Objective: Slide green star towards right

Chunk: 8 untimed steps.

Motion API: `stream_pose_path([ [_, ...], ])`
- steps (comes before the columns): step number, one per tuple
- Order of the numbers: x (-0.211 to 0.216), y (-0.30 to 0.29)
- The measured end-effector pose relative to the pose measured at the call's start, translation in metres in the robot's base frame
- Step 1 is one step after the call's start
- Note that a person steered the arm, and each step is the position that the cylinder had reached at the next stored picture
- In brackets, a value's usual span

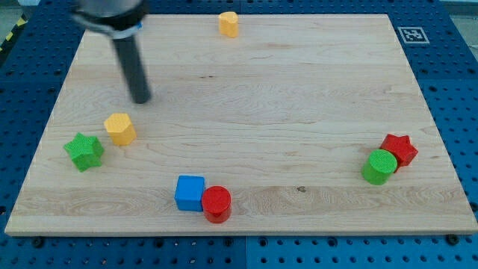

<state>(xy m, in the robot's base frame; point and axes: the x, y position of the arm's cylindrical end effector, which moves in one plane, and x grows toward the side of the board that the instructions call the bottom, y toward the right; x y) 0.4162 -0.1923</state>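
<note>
While the rod stands nearly upright over the wooden board point(246, 112), its tip point(140, 99) rests above and to the right of the green star point(84, 151), well apart from it.
No pincer is fitted. The green star lies near the view's left edge, just beside a yellow block point(119, 128). Elsewhere: another yellow block point(228, 24) at the top; a blue cube point(190, 193) touching a red cylinder point(216, 203); a green cylinder point(380, 166) touching a red star point(399, 149).

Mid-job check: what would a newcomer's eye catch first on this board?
The dark rod, my tip near the view's top left, above the yellow hexagonal block and the green star block. Then bright pairs: blue cube touching red cylinder at bottom; green cylinder against red star at right.
</note>
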Motion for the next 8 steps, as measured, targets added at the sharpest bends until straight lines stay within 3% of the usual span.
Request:
stream_pose_path([
  [2, 0.103, -0.076],
  [3, 0.103, -0.076],
  [5, 0.126, -0.022],
  [8, 0.127, 0.068],
])
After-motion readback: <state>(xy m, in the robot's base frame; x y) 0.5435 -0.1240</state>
